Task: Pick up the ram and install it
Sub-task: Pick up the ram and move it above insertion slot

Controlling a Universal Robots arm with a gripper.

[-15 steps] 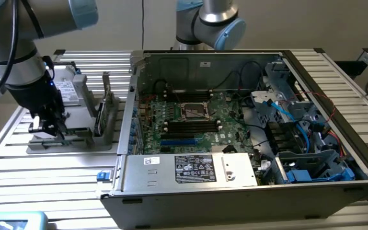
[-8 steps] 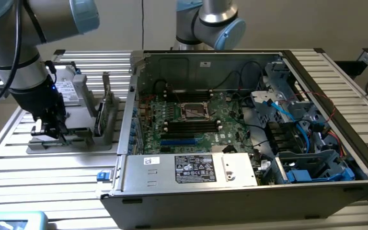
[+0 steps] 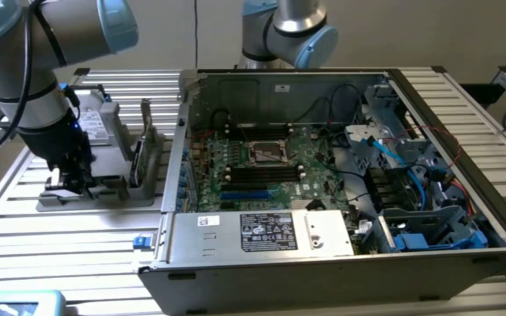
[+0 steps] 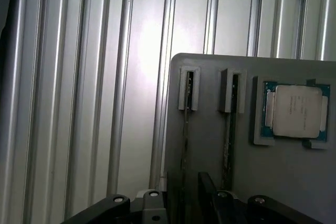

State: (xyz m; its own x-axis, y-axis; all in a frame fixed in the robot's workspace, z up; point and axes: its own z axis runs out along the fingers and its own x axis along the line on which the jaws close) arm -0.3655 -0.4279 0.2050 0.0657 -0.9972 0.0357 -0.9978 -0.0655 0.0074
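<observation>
Wrist view shows processor [image 4: 296, 111] beside ram [image 4: 229, 129].

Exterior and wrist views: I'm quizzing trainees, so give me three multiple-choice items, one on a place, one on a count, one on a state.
1. Where is the end effector?
A. Over the holder, at the exterior view's left of the case.
B. Inside the case.
C. On the floor.
2. How many ram sticks stand in the holder?
A. One.
B. Two.
C. Four.
3. The case is:
A. Shut.
B. Upside down.
C. Open.
Key: 1 A, it hangs above the holder; 2 B, two sit edge-on in slots; 3 C, the motherboard shows.
</observation>
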